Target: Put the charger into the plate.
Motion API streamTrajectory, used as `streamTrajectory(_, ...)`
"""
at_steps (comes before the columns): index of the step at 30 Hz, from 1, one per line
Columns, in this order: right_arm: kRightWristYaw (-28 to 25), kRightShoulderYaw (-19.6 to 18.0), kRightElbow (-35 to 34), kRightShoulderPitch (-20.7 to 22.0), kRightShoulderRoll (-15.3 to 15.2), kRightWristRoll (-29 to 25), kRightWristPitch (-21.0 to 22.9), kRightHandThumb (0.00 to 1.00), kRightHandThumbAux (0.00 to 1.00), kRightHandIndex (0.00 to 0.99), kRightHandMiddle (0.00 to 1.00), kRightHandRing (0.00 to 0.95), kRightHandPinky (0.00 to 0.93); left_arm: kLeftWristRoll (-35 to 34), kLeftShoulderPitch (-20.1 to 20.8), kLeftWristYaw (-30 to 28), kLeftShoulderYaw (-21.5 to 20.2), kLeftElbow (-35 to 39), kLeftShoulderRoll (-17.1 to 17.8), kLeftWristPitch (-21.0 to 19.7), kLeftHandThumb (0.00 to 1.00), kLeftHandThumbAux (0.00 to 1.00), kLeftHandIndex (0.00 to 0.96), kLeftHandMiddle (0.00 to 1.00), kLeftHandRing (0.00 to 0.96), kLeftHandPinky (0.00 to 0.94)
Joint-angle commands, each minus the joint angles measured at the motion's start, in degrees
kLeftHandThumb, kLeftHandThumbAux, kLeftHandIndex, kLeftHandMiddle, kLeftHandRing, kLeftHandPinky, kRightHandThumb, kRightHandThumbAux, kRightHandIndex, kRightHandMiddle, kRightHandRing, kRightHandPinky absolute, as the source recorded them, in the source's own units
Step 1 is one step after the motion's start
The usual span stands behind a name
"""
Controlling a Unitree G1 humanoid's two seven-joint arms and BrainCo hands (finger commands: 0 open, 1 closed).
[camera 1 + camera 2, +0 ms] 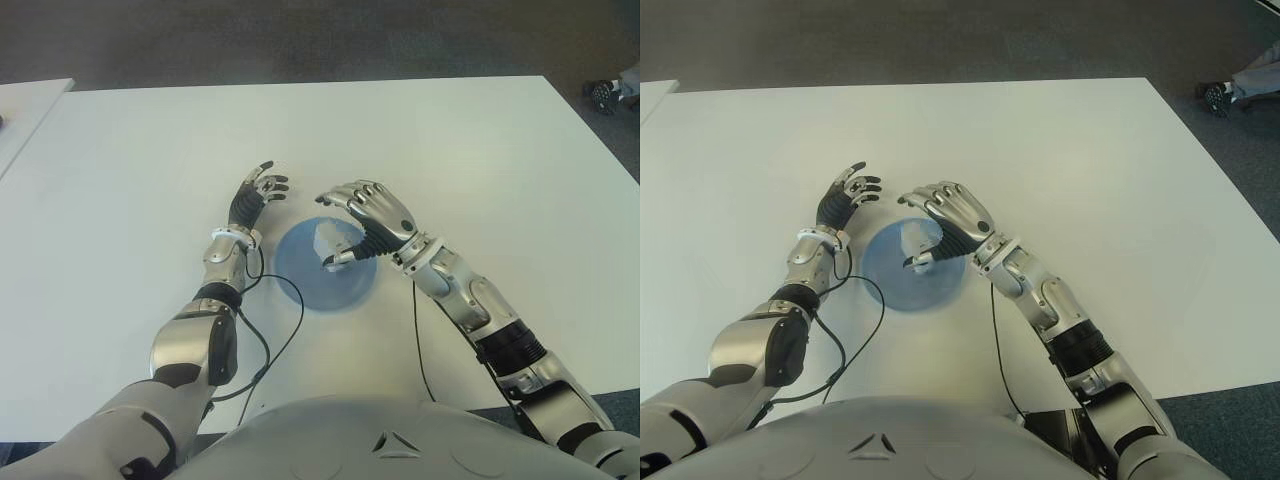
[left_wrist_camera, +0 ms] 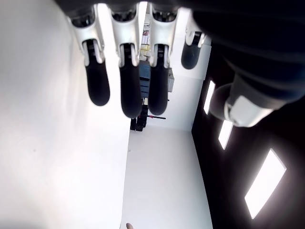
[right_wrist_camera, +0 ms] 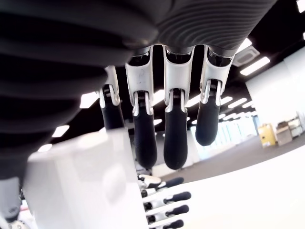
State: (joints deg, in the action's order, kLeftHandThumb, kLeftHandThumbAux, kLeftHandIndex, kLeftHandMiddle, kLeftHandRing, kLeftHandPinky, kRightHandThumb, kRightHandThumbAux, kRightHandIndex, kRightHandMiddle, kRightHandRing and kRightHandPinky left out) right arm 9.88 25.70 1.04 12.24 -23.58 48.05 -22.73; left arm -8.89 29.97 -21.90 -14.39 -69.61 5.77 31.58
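A white charger [image 1: 334,240] is dropping from my right hand above the round blue plate [image 1: 308,288] at the middle of the white table [image 1: 450,150]. My right hand [image 1: 368,212] hovers over it, fingers spread out above the block and the thumb down at its near edge. In the right wrist view the charger [image 3: 76,181] shows below straight fingers [image 3: 174,138] that do not wrap it. My left hand [image 1: 256,194] shows just left of the plate, with its fingers [image 2: 131,86] relaxed and holding nothing.
A black cable [image 1: 285,335] loops from my left arm across the table in front of the plate. A second white table [image 1: 25,105] stands at the far left. Dark floor lies beyond the far edge, with a person's shoe [image 1: 605,92] at top right.
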Motion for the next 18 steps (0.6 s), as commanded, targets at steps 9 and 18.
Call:
streamTrajectory(9,-5.3,-1.1,1.8,1.5,-0.5,-2.9,0.0,0.288,0.194,0.001,0.001,0.0,0.0,0.8,-2.6,-0.5,0.8,-1.2,0.0,-1.8,0.055,0.568,0.154,0.341,0.357,0.339)
streamTrajectory(18,-9.2,-2.1,2.4,2.0,-0.6,-4.3,0.5,0.257,0.147,0.0,0.0,0.0,0.0,0.8,-2.5,-0.4,1.0,-1.3,0.3,-2.7,0.062,0.555,0.15,0.316,0.341,0.328)
